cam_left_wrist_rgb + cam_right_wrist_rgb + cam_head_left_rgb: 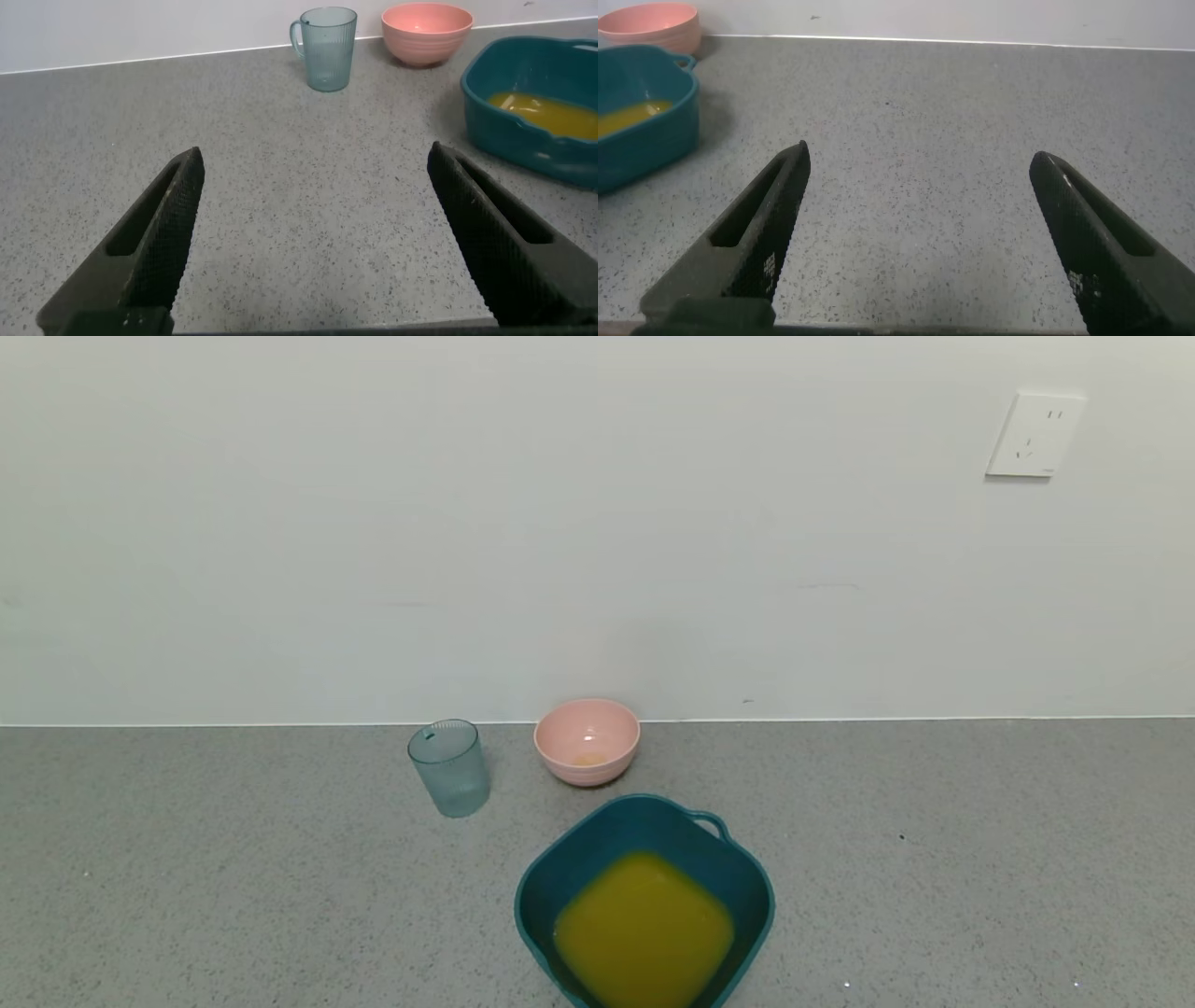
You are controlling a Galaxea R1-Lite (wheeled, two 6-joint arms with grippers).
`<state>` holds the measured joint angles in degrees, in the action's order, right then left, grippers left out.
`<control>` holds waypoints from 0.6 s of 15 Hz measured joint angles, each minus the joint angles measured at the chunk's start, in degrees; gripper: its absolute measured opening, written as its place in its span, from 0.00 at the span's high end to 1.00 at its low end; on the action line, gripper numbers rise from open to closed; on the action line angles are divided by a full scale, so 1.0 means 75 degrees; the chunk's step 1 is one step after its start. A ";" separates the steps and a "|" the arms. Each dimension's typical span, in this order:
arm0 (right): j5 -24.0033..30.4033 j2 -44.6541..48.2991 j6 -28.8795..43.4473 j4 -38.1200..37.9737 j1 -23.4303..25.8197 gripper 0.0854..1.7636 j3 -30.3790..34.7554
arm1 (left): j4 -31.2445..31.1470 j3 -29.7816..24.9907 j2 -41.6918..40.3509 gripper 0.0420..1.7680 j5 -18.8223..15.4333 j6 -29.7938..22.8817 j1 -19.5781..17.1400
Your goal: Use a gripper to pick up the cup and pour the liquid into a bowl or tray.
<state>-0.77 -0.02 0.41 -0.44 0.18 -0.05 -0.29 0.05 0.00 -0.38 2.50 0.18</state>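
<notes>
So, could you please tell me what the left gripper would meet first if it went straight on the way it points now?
The left gripper, fingers open, points over bare counter. The cup stands roughly dead ahead near the wall, so it probably comes first; the teal basin lies off to one side.

Cup (449, 768), pink bowl (587, 741), teal basin (560, 877) cluster mid-counter (934, 859), near wall (597, 523). Narrow gaps between them. Counter open either side. Left gripper (313, 238) fingers spread, bare counter ahead up to cup. Right gripper (920, 238) fingers spread, basin off to one side.
</notes>
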 joint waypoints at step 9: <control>0.0000 0.0000 0.0003 0.0000 0.0000 0.03 0.0000 | -0.0005 0.0007 0.0000 0.03 -0.0033 0.0085 0.0000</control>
<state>-0.77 -0.02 0.44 -0.44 0.18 -0.05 -0.33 0.10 0.00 -0.62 3.13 0.18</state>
